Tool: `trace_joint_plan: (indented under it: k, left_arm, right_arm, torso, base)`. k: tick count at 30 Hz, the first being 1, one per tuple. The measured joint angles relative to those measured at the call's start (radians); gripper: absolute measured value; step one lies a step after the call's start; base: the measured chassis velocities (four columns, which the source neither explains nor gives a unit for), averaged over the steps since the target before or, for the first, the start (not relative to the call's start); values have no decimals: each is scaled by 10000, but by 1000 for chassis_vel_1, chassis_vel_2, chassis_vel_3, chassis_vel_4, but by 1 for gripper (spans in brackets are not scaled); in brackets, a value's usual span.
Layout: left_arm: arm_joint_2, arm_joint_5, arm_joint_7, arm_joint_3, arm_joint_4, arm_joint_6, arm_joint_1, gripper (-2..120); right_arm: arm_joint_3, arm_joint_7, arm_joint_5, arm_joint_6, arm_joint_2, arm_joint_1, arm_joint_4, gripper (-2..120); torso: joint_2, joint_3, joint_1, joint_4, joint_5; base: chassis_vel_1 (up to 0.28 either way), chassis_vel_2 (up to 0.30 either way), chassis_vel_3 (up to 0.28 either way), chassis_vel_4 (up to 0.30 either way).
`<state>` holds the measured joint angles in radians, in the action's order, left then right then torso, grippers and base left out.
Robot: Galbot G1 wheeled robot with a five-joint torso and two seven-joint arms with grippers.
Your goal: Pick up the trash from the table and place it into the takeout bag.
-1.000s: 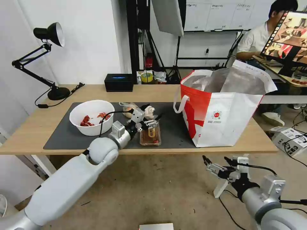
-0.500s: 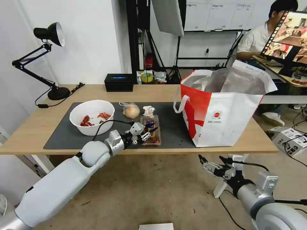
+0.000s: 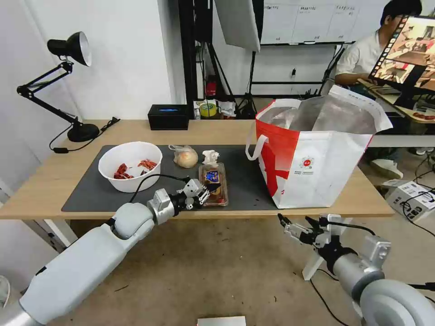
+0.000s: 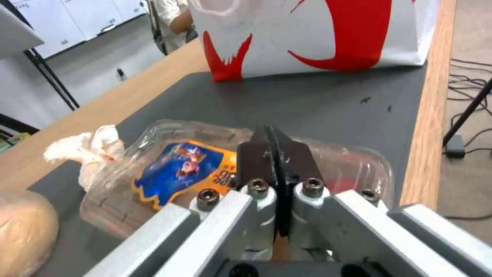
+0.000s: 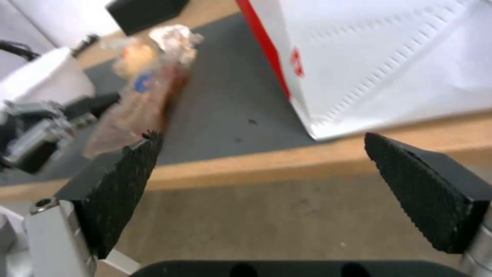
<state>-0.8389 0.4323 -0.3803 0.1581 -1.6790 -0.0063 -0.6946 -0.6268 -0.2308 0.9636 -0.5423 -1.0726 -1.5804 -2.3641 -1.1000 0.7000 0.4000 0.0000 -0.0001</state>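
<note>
left gripper [image 3: 209, 189]: low over the near edge of the dark grey mat [image 3: 90, 190], at the near end of the clear hinged plastic tray [image 3: 213, 181]; in the left wrist view its black fingertips [image 4: 271, 154] are pressed flat together with nothing between them, just above the tray lid.
right gripper [image 3: 297, 224]: a little above table [image 3: 45, 181] height, in front of the near edge, near the takeout bag; fingers spread wide apart and empty.
tray label: blue and orange sticker [image 4: 182, 167] with a cartoon figure; the writing is too small to read.
crumpled white tissue [image 3: 210, 157]: on the mat, touching the tray's far end.
clear bag with tan bun [image 3: 185, 157]: on the mat, just beside the tissue, on the bowl side.
white round bowl [image 3: 130, 166]: on the mat toward the robot's left, red shell scraps inside.
takeout bag [image 3: 312, 154]: upright on the right part of the table, open, silver foil lining showing; small round red logo on the white face, characters unreadable.
black rectangular box [image 3: 168, 117]: at the far edge of the table.
black desk lamp [image 3: 68, 81]: far left corner.
</note>
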Motion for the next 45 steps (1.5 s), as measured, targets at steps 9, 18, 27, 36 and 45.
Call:
trace_joint_plan:
  k: [9,18,27,36,45]
  left_arm:
    - [186,-30,-177,-66,115,-79,-130,0]
    - [303,-71,-348,-242,142,-319,-241,0]
    - [303,-43,-489,-368,117,-296,-520,0]
    - [255,-37,-483,-388,251,-323,-595,0]
    - [244,-24,-470,-426,250,-343,-629,0]
  right_arm:
    - [415,348,1326,415,403,1135,447,100]
    - [795,431,2297,474,610,2157,805,100]
    - [1624,-122,3234,316,920,3444,1504,100]
    - [2758,-914,3976,31,843,4953,2434,100]
    - [3993,-2311,4762,-563,527,6676,3499,100]
  torso:
    - [0,0,0,0,0]
    - [0,0,1,0,0]
    - [0,0,0,-1,0]
    - [0,0,0,0,1]
    - [0,0,1,0,0]
  base:
    - [0,0,0,0]
    - [0,0,0,0]
    - [0,0,0,0]
    - [0,0,0,0]
    - [0,0,0,0]
